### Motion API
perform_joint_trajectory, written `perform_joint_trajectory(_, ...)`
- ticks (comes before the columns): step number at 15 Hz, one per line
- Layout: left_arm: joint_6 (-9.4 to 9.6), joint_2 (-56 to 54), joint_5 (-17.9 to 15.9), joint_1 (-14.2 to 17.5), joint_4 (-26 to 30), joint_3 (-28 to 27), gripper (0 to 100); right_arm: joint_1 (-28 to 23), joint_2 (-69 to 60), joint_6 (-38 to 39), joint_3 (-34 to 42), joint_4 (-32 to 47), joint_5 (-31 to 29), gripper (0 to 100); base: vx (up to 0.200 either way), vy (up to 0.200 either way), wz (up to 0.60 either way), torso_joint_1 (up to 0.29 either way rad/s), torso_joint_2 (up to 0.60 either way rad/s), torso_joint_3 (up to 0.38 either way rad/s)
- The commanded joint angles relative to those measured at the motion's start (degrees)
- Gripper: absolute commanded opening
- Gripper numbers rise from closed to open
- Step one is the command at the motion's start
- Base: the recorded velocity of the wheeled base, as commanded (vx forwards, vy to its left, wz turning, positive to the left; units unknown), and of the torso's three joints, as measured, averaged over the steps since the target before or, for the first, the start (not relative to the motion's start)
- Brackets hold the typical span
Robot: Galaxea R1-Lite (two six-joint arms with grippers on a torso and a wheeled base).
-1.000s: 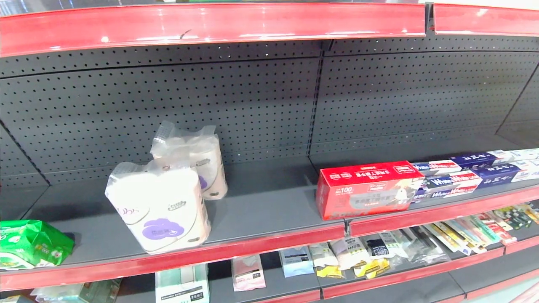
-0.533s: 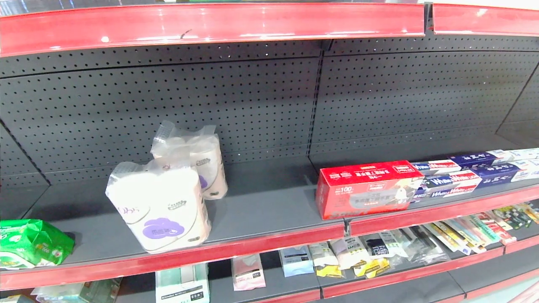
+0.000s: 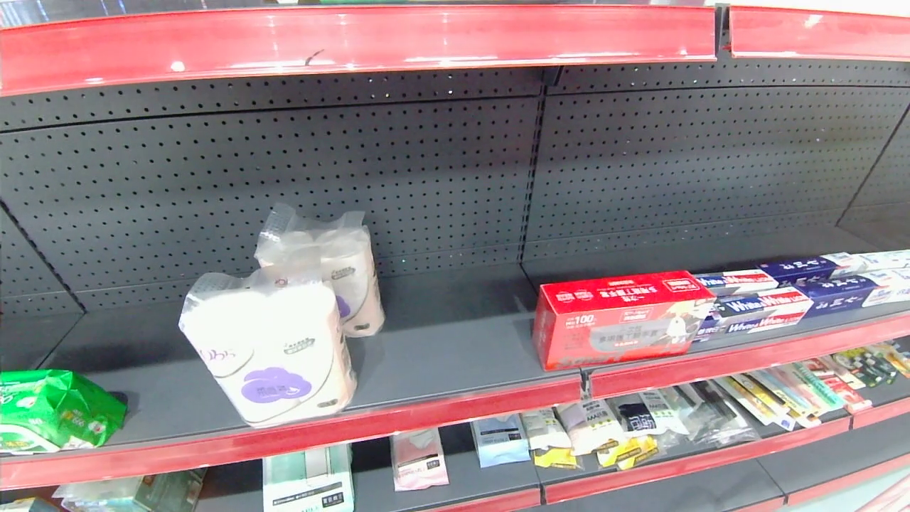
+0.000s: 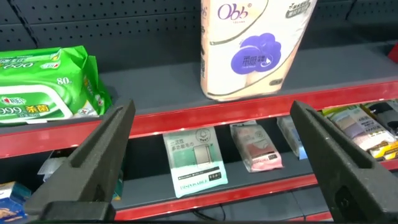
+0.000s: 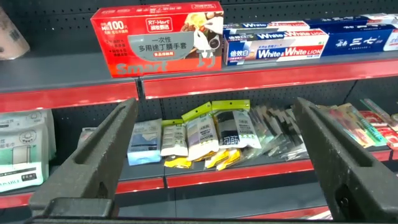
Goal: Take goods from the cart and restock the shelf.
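A red box (image 3: 618, 320) lies at the front edge of the grey shelf (image 3: 441, 348). Well to its left stands a toilet-roll pack (image 3: 274, 355), with a second pack (image 3: 341, 277) just behind that. Far left of the box lies a green packet (image 3: 53, 412). Blue-and-white boxes (image 3: 782, 295) lie against its right end, and small packets on the lower shelf show below it.

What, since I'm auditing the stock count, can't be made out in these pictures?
Rear toilet paper pack: head view, front pack covers part of it.
Green wipes pack: head view, cut off by the left edge.
Lower-shelf packets: head view, too small; shelf lip covers their tops.
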Motion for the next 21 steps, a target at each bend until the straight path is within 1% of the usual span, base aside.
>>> perform_joint_trajectory(1, -0.21, 0.1, 0.1, 0.0, 0.0, 0.0, 100, 0.0, 0.1, 0.0, 0.1, 0.0, 0.0, 100, 0.000, 0.000, 0.00, 0.000, 0.00, 0.000)
perform_joint_trajectory(4, -0.21, 0.0, 0.1, 0.0, 0.0, 0.0, 100, 0.0, 0.1, 0.0, 0.0, 0.0, 0.0, 100, 0.000, 0.000, 0.00, 0.000, 0.00, 0.000)
perform_joint_trajectory(8, 0.31, 0.0, 0.2, 0.1, 0.0, 0.0, 100, 0.0, 0.1, 0.0, 0.0, 0.0, 0.0, 100, 0.000, 0.000, 0.00, 0.000, 0.00, 0.000)
perform_joint_trajectory(15, 0.40, 0.0, 0.2, 0.1, 0.0, 0.0, 100, 0.0, 0.1, 0.0, 0.0, 0.0, 0.0, 100, 0.000, 0.000, 0.00, 0.000, 0.00, 0.000)
perform_joint_trajectory(16, 0.66, -0.1, 0.6, 0.1, -0.1, 0.0, 100, 0.0, 0.1, 0.0, 0.1, 0.0, 0.0, 100, 0.000, 0.000, 0.00, 0.000, 0.00, 0.000)
perform_joint_trajectory(17, 0.75, 0.2, 1.2, 1.2, 0.0, 0.0, 100, 0.0, 0.1, 0.0, 0.1, 0.0, 0.0, 100, 0.000, 0.000, 0.00, 0.000, 0.00, 0.000)
perform_joint_trajectory(18, 0.66, 0.4, 1.3, 1.6, 0.0, 0.0, 100, 0.0, 0.1, 0.0, 0.1, 0.0, 0.0, 100, 0.000, 0.000, 0.00, 0.000, 0.00, 0.000)
perform_joint_trajectory(19, -0.48, 5.9, 0.5, 3.6, 0.0, -0.3, 100, 0.0, 0.1, 0.0, 0.1, 0.0, 0.0, 100, 0.000, 0.000, 0.00, 0.000, 0.00, 0.000)
perform_joint_trajectory(20, -0.83, 9.2, -0.8, 2.8, 0.1, -5.8, 100, 0.0, 0.1, 0.0, 0.0, 0.0, 0.0, 100, 0.000, 0.000, 0.00, 0.000, 0.00, 0.000)
perform_joint_trajectory(21, -2.32, 17.7, -1.8, 2.8, 1.1, -13.4, 100, 0.0, 0.1, 0.0, 0.0, 0.0, 0.0, 100, 0.000, 0.000, 0.00, 0.000, 0.00, 0.000)
